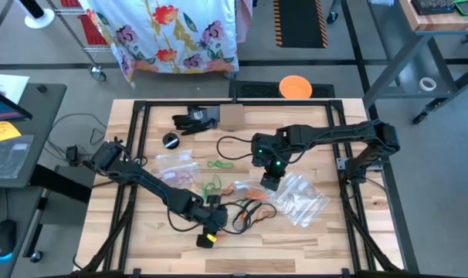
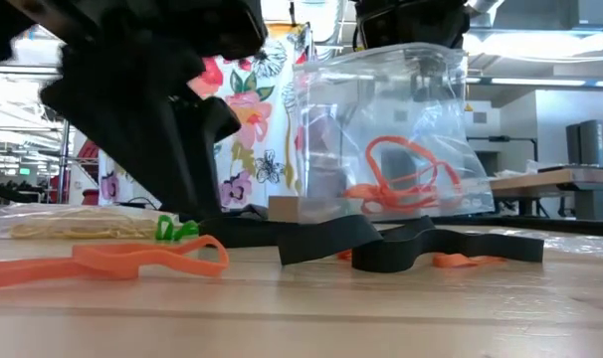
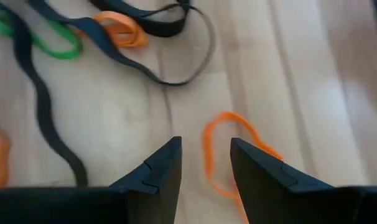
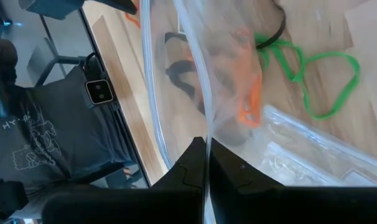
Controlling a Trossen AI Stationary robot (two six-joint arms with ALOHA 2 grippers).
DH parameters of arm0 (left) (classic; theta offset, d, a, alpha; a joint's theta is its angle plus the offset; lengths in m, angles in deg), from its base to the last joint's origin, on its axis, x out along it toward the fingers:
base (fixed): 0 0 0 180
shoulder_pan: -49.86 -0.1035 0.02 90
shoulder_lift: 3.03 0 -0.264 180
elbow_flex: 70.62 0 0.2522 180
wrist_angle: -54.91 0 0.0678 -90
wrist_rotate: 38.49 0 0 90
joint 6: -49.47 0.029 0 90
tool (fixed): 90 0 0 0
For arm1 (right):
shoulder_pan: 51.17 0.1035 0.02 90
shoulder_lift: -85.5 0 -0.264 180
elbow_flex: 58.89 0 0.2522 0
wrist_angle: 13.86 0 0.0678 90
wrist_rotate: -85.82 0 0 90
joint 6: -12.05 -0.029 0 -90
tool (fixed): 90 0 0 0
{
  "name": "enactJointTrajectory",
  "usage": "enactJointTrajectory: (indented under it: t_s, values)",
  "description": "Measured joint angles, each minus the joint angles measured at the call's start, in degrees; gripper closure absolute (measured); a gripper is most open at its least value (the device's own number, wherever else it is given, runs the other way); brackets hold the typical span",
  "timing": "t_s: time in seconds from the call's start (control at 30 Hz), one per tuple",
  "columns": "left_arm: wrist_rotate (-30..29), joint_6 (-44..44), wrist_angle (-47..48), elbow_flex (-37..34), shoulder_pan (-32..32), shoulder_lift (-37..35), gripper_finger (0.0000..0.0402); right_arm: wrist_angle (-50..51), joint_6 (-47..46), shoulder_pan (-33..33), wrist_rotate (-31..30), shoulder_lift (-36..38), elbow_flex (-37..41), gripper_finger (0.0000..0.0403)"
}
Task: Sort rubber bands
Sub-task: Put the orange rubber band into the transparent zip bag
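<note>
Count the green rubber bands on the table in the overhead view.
2. The first green band lies near the middle of the table; the second green band lies just nearer the front edge. Others may be hidden.

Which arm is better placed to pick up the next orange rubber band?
Left. The left gripper is open right over an orange rubber band, while the right gripper is shut on a clear bag.

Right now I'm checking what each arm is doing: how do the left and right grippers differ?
The left gripper is open over a loose orange rubber band on the table; the right gripper is shut on a clear plastic bag. The left holds nothing; the right holds the bag up with orange bands inside. Both have dark fingers.
</note>
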Motion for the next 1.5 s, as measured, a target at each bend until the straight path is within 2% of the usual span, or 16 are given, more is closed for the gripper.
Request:
enactJointTrajectory:
  t_s: [0.2,0.4,0.5,0.6,0.73,0.9,1.1,1.27,1.33,1.5]
  values:
    - [-0.8,-1.9,-1.4,0.0,-0.1,2.2,0.0270,0.1,0.0,-0.1,0.0,0.0,0.0,0.0397]
    - [4.2,-2.9,-3.6,0.1,-0.7,4.9,0.0270,0.1,0.0,-0.1,0.0,0.0,0.0,0.0397]
    - [4.4,-3.0,-3.8,0.1,-1.0,5.0,0.0273,0.1,0.0,-0.1,0.0,0.0,0.0,0.0397]
    - [4.6,-3.2,-3.7,0.1,-1.4,4.9,0.0306,0.1,0.0,-0.1,0.0,0.0,0.0,0.0397]
    - [4.4,-1.9,-3.4,0.1,-1.9,4.9,0.0387,0.2,0.0,-0.1,0.0,0.0,0.0,0.0397]
    - [4.2,1.6,0.5,0.7,-2.4,2.2,0.0398,0.2,0.0,-0.1,0.0,0.0,0.0,0.0397]
    - [-7.5,5.0,7.5,2.5,-1.8,-8.9,0.0400,0.8,0.0,-0.1,0.0,0.0,0.0,0.0397]
    - [-26.0,10.3,2.8,1.4,-1.6,-17.2,0.0401,0.2,0.0,-0.1,0.0,0.0,0.0,0.0397]
    - [-27.3,11.7,2.2,1.3,-3.0,-18.5,0.0401,-0.4,0.0,-0.1,0.0,0.0,0.0,0.0397]
    - [-21.3,18.0,-3.6,1.2,-7.0,-19.2,0.0401,-0.8,-0.1,-0.1,0.0,0.0,0.0,0.0397]
